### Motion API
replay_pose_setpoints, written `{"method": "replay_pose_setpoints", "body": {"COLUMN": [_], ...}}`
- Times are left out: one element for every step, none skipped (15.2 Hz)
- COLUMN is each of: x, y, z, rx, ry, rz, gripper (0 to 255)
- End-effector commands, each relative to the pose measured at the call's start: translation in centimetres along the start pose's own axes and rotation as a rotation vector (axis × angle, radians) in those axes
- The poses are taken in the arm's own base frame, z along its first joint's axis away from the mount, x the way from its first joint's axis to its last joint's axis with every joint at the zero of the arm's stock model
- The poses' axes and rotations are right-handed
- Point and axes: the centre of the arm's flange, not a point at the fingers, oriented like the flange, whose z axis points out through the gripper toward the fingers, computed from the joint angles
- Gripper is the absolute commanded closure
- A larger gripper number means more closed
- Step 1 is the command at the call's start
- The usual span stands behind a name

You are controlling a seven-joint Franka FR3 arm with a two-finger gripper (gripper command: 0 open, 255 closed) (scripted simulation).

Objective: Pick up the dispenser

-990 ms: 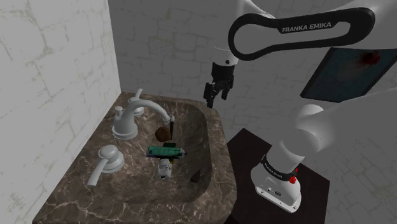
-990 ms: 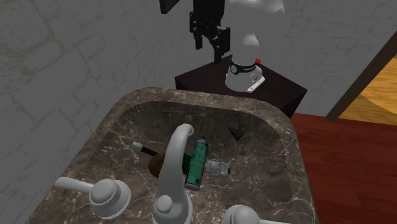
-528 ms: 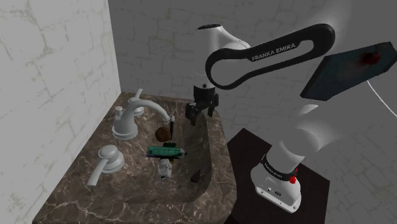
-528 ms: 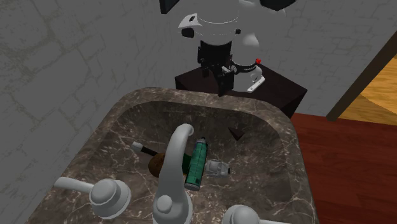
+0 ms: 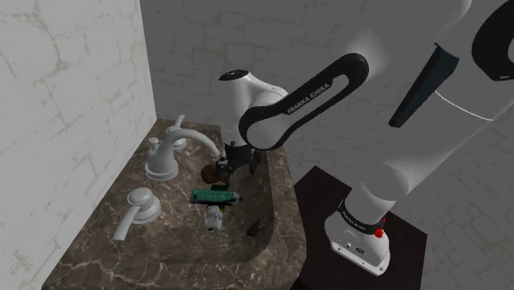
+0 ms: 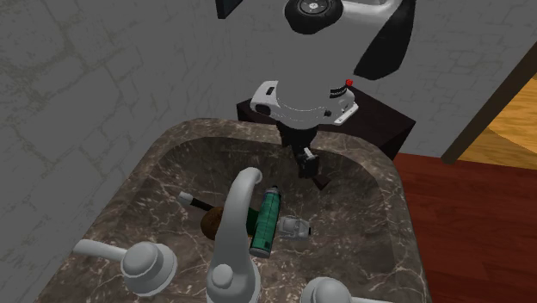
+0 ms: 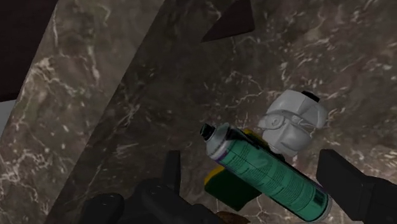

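A small pale grey dispenser (image 5: 213, 217) (image 6: 293, 226) (image 7: 292, 121) lies on its side in the marble sink basin (image 5: 247, 189). A green can (image 5: 212, 196) (image 6: 265, 221) (image 7: 270, 175) with a silver cap lies right beside it. My black gripper (image 5: 226, 167) (image 6: 307, 169) (image 7: 261, 184) hangs open inside the basin, just above these things. In the wrist view the green can lies between the spread fingers (image 7: 348, 179), untouched, and the dispenser sits just beyond it. Nothing is held.
A grey faucet (image 5: 169, 152) (image 6: 232, 228) and lever handles (image 5: 138, 206) stand on the sink's rim by the wall. A brown round brush (image 5: 212, 174) (image 6: 215, 221) lies under the spout. A dark triangular piece (image 5: 255, 229) (image 6: 323, 181) rests in the basin. The dark stand (image 5: 329, 185) adjoins the sink.
The arm has swung down from above the sink's rim into the basin, bringing the gripper close over the can and dispenser. The things in the sink have not moved.
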Motion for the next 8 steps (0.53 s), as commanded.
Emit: {"method": "replay_pose_setpoints", "body": {"x": [0.4,0.7,1.0,1.4,1.7,2.0,2.4,2.8], "y": [-1.7,-2.6,-3.5,-4.4,-5.3,-6.2,-7.0,-7.9], "z": [1.9,2.8,3.8,4.8,5.8,6.8,7.8,8.8], "rx": [-0.008,-0.013,-0.017,-0.022,-0.026,-0.031,-0.035,-0.040], "ry": [-0.004,-0.006,-0.009,-0.011,-0.013,-0.015,-0.018,-0.020], "rz": [0.033,0.048,0.062,0.077,0.091,0.106,0.120,0.135], "gripper": [0,0,0,0,0,0,0,0]}}
